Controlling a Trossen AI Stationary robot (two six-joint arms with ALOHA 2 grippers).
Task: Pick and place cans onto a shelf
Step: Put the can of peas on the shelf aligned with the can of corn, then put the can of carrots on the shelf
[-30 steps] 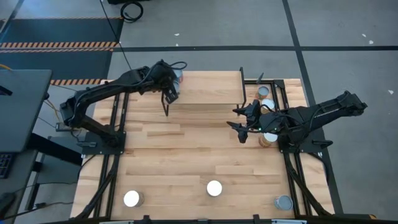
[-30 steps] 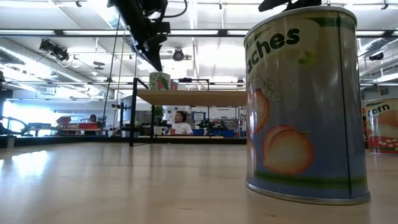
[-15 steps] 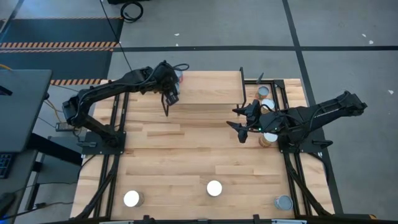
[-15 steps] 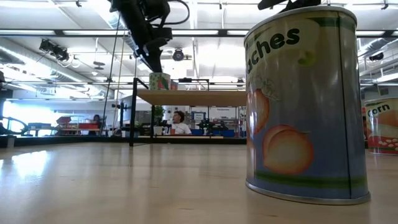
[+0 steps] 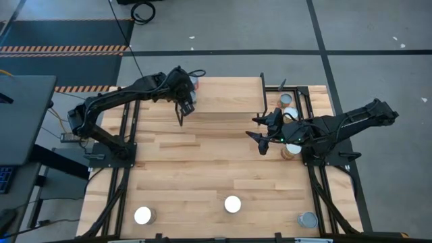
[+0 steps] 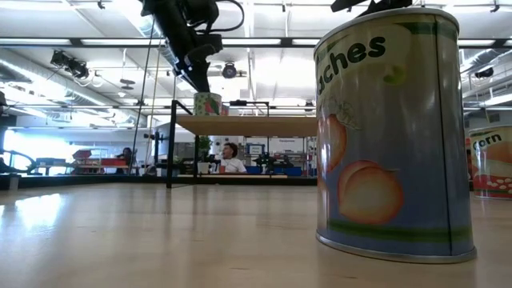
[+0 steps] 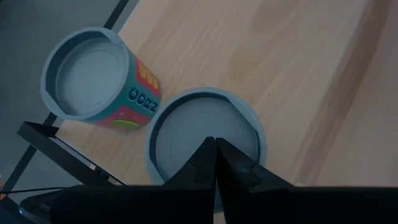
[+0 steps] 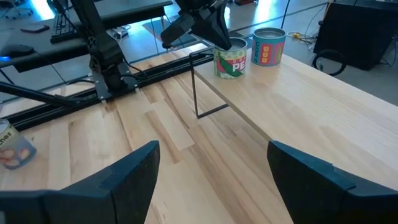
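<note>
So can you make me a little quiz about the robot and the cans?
1. True or false: the left pincer is shut.
2. How many cans stand on the shelf? A) none B) two C) five
3. Fill in: the right pincer is ____ and holds nothing.

Key: 1 true. 2 B: the green can and the pink can. 3 open.

I read "aches" on the peach can (image 6: 390, 132) and "orn" on the can (image 6: 490, 160) at the right edge. The shelf cans show "PE" on the green can (image 8: 231, 60) and "CORN" on the pink can (image 7: 99, 78).
</note>
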